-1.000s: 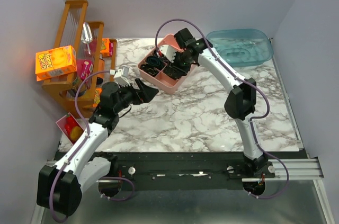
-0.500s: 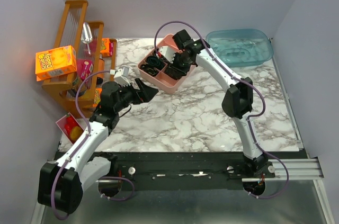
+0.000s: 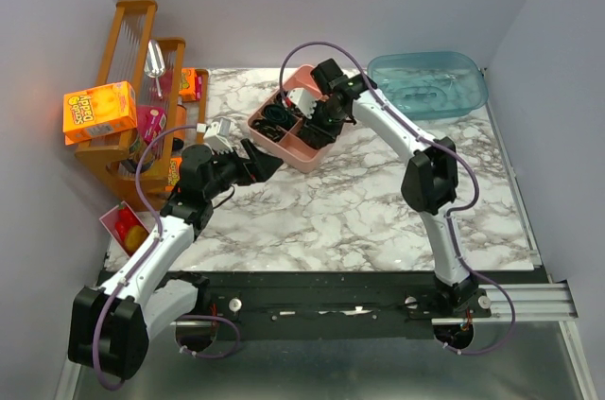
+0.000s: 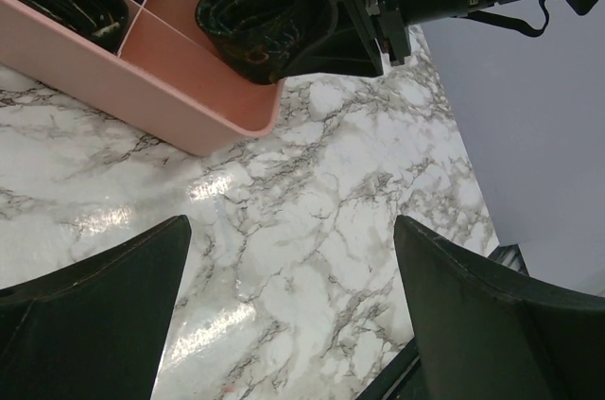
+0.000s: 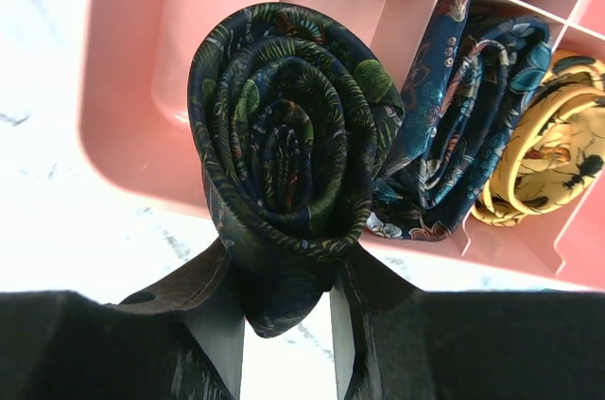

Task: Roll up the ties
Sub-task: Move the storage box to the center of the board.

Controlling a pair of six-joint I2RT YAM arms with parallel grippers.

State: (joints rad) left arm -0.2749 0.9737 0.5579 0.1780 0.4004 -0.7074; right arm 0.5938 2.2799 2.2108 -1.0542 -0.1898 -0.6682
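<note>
My right gripper (image 5: 284,301) is shut on a rolled dark green-patterned tie (image 5: 284,164), and its fingers (image 5: 213,320) pinch the roll's lower end. It holds the roll over an empty corner compartment of the pink divided tray (image 5: 123,88). Whether the roll touches the floor of the compartment I cannot tell. In the neighbouring compartments sit a blue rolled tie (image 5: 463,145) and a yellow one (image 5: 544,154). From above, the right gripper (image 3: 317,121) is over the tray (image 3: 301,156). My left gripper (image 3: 265,162) stands open and empty over the marble, just left of the tray (image 4: 142,88) and the held tie (image 4: 250,26).
A wooden rack (image 3: 128,50) with an orange box (image 3: 99,112) stands at the far left. At the back right is a clear blue tub (image 3: 427,83). A red and yellow packet (image 3: 128,225) lies by the left edge.
The right gripper has moved slightly down over the tray with the rolled tie. The left arm has barely moved.
</note>
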